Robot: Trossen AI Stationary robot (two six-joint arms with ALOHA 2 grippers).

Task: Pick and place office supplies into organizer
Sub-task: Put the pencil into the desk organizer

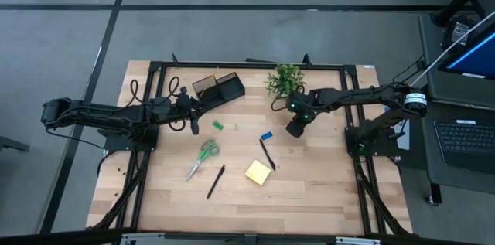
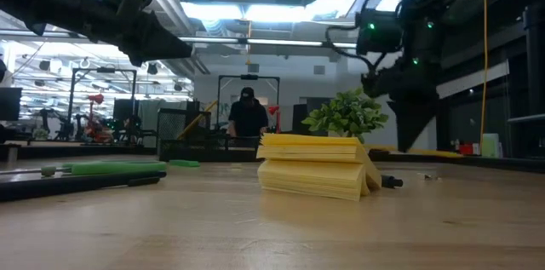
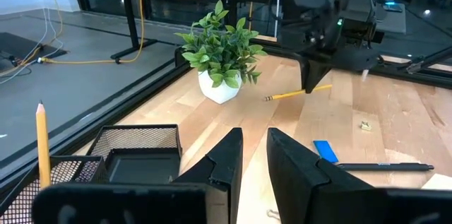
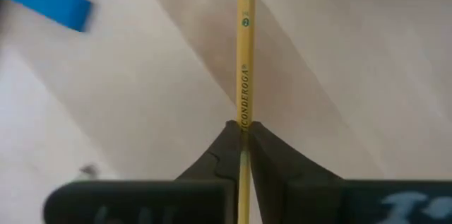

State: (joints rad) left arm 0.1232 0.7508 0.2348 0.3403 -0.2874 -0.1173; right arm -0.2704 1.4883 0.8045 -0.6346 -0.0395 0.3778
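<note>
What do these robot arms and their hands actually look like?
Both arms are dark, slim and jointed, with black cables looping beside them. The right arm carries small green lights and a white band near its base. Each hand, left hand and right hand, ends in two black, wedge-shaped fingers.

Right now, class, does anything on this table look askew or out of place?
One pencil stands upright in the organizer; the right claw holds another pencil level above the table. Nothing is spilled or damaged.
</note>
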